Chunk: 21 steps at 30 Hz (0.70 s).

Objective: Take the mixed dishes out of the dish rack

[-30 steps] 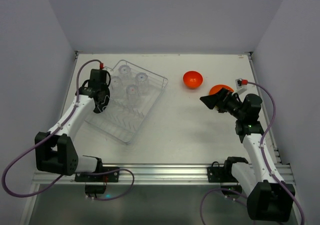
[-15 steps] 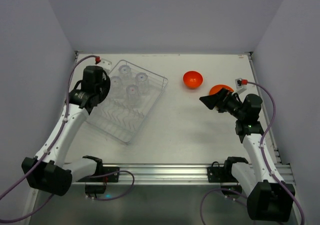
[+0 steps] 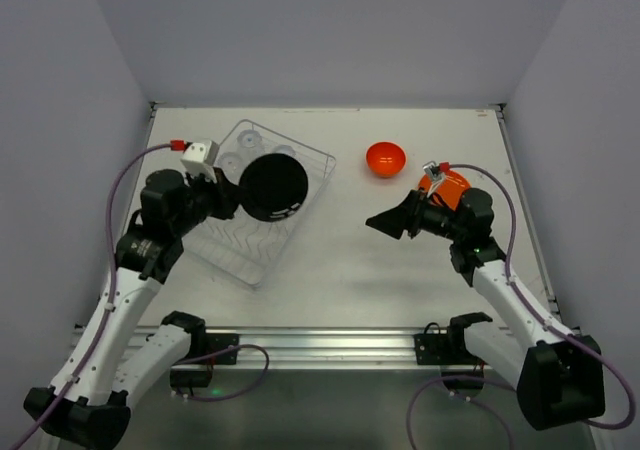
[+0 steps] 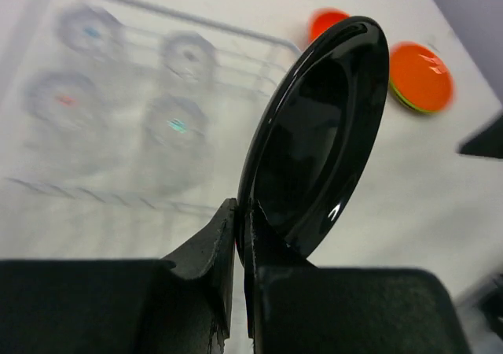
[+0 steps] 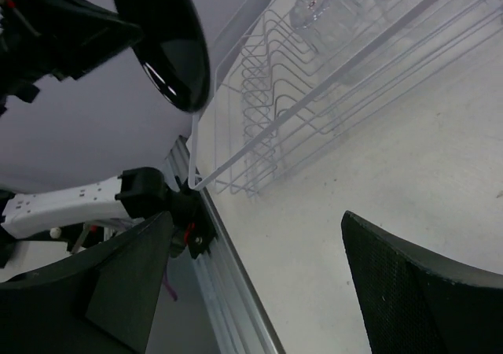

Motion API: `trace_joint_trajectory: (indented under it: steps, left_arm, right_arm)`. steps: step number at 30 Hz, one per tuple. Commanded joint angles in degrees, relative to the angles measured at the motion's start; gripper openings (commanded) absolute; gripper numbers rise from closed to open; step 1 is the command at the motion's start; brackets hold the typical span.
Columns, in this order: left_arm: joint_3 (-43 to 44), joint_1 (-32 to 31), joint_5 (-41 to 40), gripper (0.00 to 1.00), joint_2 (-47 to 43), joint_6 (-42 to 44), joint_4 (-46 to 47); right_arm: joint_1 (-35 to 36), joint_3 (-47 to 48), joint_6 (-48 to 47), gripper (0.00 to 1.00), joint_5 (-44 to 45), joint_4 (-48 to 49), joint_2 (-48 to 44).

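The rack [image 3: 300, 223] sits on the desk [image 3: 340, 270] at the left, its near half showing bare wire prongs. Above its middle, the left gripper [image 4: 242, 212] pinches the rim of a black plate [image 4: 318, 141], held tilted on edge, clear of the wires. To the right, the right gripper [image 5: 258, 224] hovers over the desk, fingers spread wide, holding nothing. In the rack's far half stand 4 glasses [image 4: 177, 126]. Beyond the right gripper an orange plate [image 4: 420, 75] lies on a green-edged plate. Farthest, a bowl [image 3: 385, 158] rests on the desk.
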Motion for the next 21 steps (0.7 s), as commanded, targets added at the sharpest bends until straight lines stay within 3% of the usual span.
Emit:
trace_joint_trajectory:
  steps: [1,2,4,8,10,15,19,21]
  left_arm:
    - [-13.0,-4.8,17.9,0.0,-3.2,-25.1,24.6]
    - [-19.8,-6.2,17.4,0.0,-3.7,-28.9,30.5]
    - [-25.1,-9.1,15.4,0.0,-3.5,-34.9,41.3]
    - [-32.1,-18.0,9.8,0.0,0.7,-43.4,51.8]
    - [-33.7,-20.2,8.4,0.0,3.8,-44.9,55.8]
    - [-34.9,-25.7,3.9,0.0,7.3,-46.3,58.6]
    - [-35.0,-27.0,2.2,0.0,7.4,-45.9,58.1]
    - [-35.1,-27.0,-0.3,0.0,6.6,-45.2,57.0]
  right_arm:
    - [5.5,1.5,-4.5,0.89,4.8,-2.7,-4.5]
    - [6.6,1.5,-5.5,0.89,6.3,-3.8,-5.4]
    - [8.9,1.6,-7.7,0.88,12.0,-7.4,-7.7]
    - [11.1,2.8,-10.8,0.85,17.9,-12.6,-10.1]
    - [12.3,4.2,-12.8,0.79,21.0,-15.0,-10.2]
    - [14.7,7.0,-16.2,0.64,23.9,-23.6,-8.5]
    - [16.2,6.9,-17.9,0.38,25.8,-26.6,-8.8]
    - [16.4,6.4,-17.9,0.36,25.7,-26.7,-9.8]
